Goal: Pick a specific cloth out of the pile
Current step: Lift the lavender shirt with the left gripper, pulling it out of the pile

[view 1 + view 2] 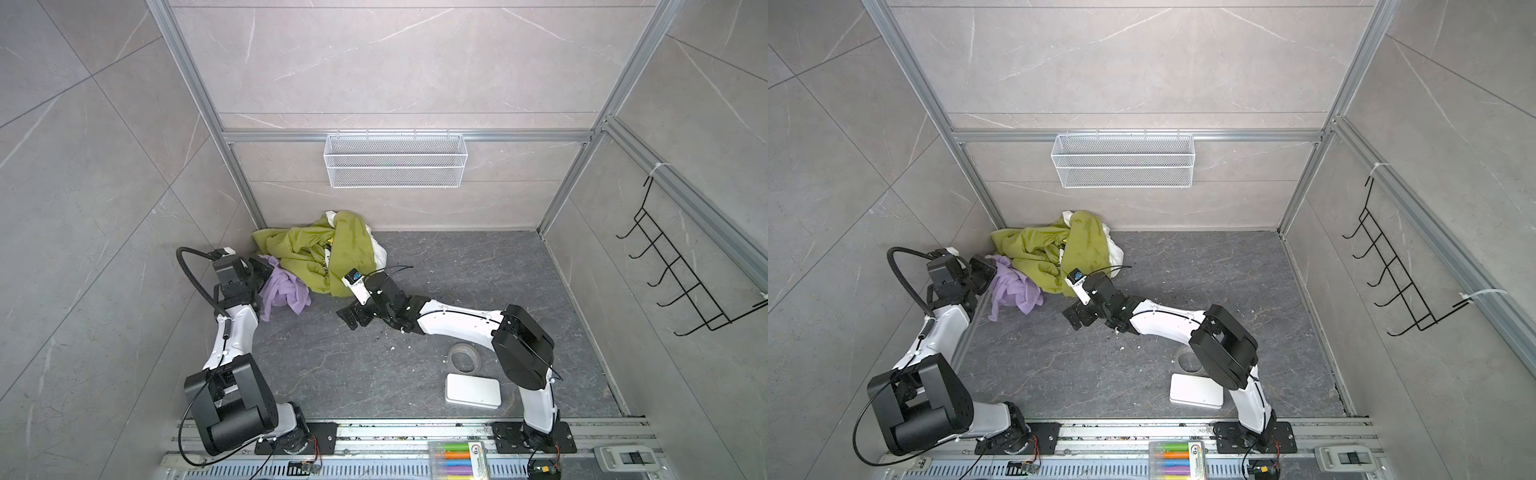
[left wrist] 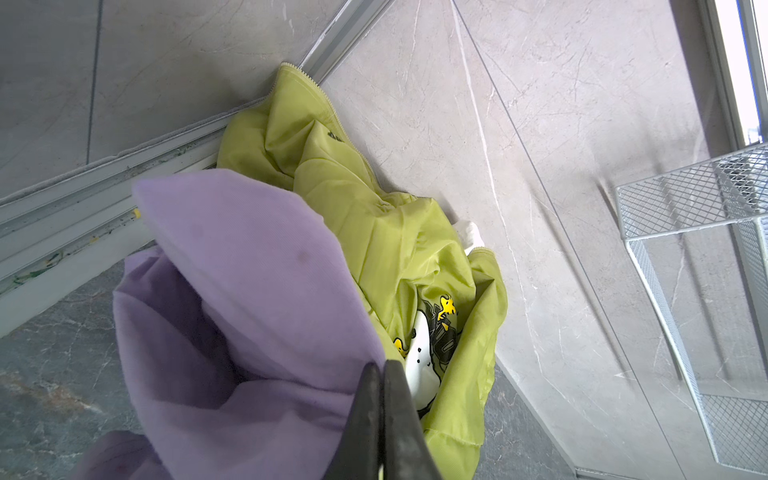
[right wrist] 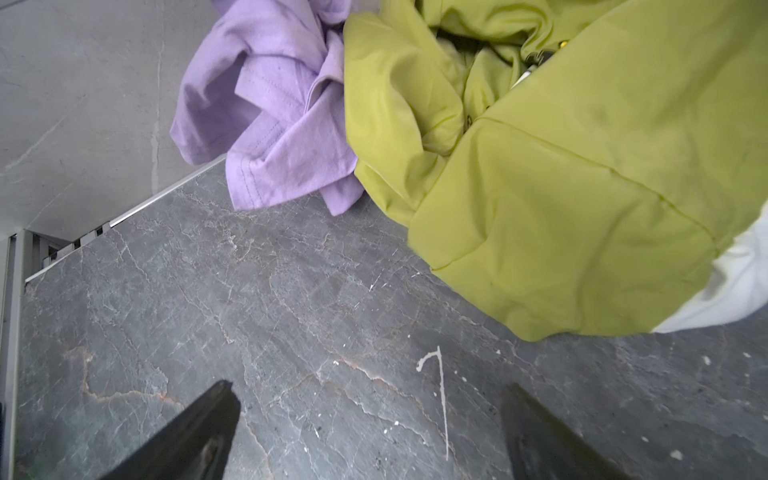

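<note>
Top views both show the lavender cloth [image 1: 286,291] left of centre in the frame, bunched against the olive-green and white pile [image 1: 320,253] just above it. The left gripper [image 1: 270,272] is pinched tight on the cloth's upper edge. The right gripper [image 1: 347,319] hangs spread wide over the dark marbled tabletop [image 1: 457,270], just below the pile.

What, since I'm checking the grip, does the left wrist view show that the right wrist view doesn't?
Only the left wrist view: the left gripper shut on the purple cloth, a cartoon print in the green pile, and a wire basket. Only the right wrist view: the right gripper open over the bare dark table, holding nothing. Both: the purple cloth lying against the green pile, with some white fabric showing.
</note>
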`<state>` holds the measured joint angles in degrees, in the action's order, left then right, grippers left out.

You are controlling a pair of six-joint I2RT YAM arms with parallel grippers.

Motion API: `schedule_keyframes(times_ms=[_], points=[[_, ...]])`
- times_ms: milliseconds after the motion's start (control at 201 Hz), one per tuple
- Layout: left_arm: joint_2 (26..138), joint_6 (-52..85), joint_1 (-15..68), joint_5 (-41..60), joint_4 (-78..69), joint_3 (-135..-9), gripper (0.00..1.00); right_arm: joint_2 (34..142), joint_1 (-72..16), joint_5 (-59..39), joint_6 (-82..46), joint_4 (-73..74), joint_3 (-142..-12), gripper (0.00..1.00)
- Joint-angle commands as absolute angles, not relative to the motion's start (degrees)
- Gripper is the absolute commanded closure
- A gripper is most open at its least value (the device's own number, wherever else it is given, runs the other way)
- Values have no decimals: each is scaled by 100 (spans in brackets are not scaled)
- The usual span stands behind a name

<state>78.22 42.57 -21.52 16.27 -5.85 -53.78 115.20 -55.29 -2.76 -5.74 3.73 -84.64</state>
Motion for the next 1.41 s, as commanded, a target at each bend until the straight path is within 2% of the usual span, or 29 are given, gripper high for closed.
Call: schedule_keyframes(times_ms=[0,324,533,831,1409], points=[[7470,4113,-2172,1556,-708,-5634,100,11259,-5581,-176,-505,500,-8376,0],[7008,4049,-2156,1655,-545,-5553,100,11039,-5607,-117,-440,363,-8325,0],[6670,4042,-2085,1038,-210,-5271,100,10849,-5607,7,-402,254,-8251,0],[6142,4069,-2058,750,247,-5158,100,10603,-5651,156,-395,285,-8104,0],[5091,3775,-1760,895,1468,-5465,100,10307,-5852,283,-447,308,-7833,0]])
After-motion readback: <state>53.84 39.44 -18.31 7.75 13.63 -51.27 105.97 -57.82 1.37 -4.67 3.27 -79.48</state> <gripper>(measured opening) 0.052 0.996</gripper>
